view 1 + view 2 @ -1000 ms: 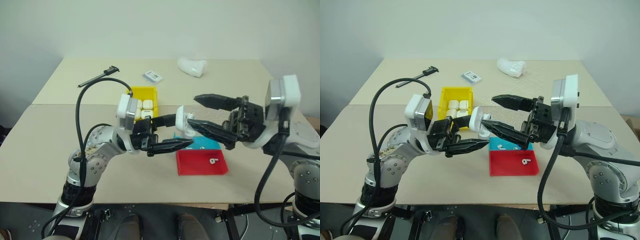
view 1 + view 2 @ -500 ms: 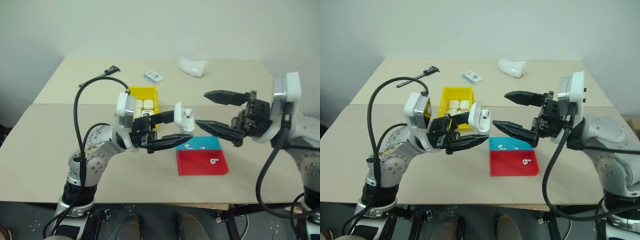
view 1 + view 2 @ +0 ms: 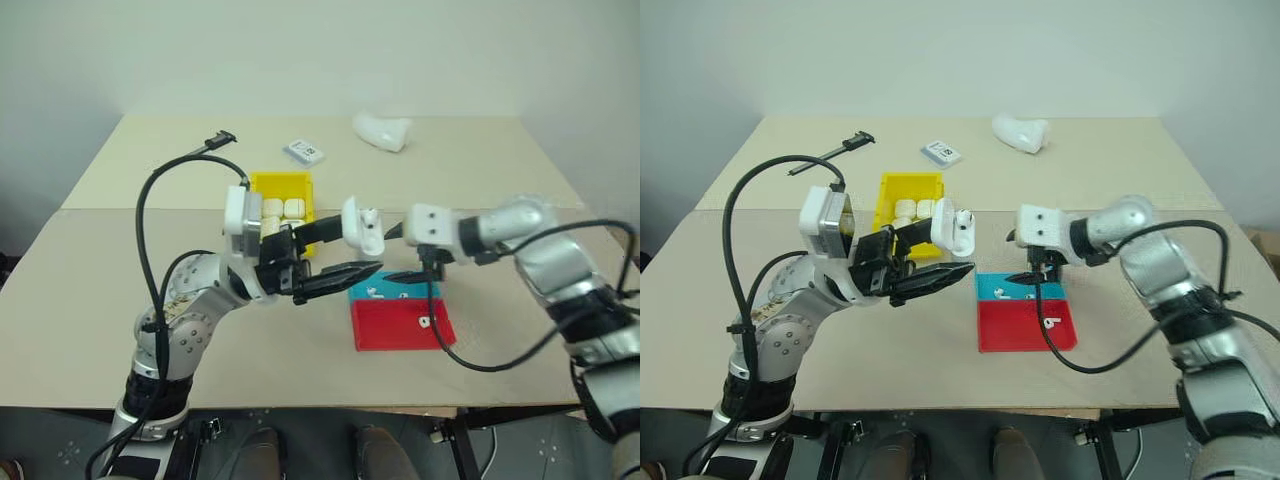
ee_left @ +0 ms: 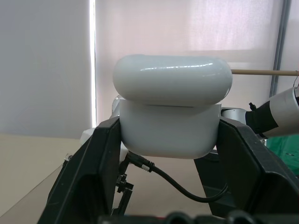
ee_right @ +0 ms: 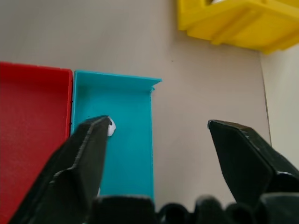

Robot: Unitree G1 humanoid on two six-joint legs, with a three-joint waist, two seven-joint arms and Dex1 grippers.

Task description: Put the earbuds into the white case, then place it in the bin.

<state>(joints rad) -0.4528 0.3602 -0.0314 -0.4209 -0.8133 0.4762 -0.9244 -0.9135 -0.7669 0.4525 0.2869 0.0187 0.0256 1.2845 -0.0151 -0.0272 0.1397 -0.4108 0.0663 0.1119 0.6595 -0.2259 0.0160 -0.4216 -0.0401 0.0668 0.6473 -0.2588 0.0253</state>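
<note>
My left gripper (image 3: 356,250) is shut on the white case (image 3: 360,228), held above the table with its lid tipped up; the left wrist view shows the case (image 4: 170,116) pinched between both fingers. My right gripper (image 3: 1018,258) points down over the blue tray (image 3: 1052,291), open and empty. Its wrist view shows one fingertip (image 5: 96,133) next to a small white earbud (image 5: 110,127) in the blue tray (image 5: 128,158). Another earbud (image 3: 424,322) lies on the red tray (image 3: 385,332). The yellow bin (image 3: 281,184) behind my left gripper holds several white cases.
The red tray adjoins the blue one on the near side. At the table's far side lie a lumpy white object (image 3: 383,131), a small flat card (image 3: 303,151) and a black tool (image 3: 215,143). The bin's corner (image 5: 224,21) is close beyond the blue tray.
My right gripper has left the case, swung forward and down over the blue tray, and its jaws have widened slightly. The case's lid now stands open. My left gripper has stayed put.
</note>
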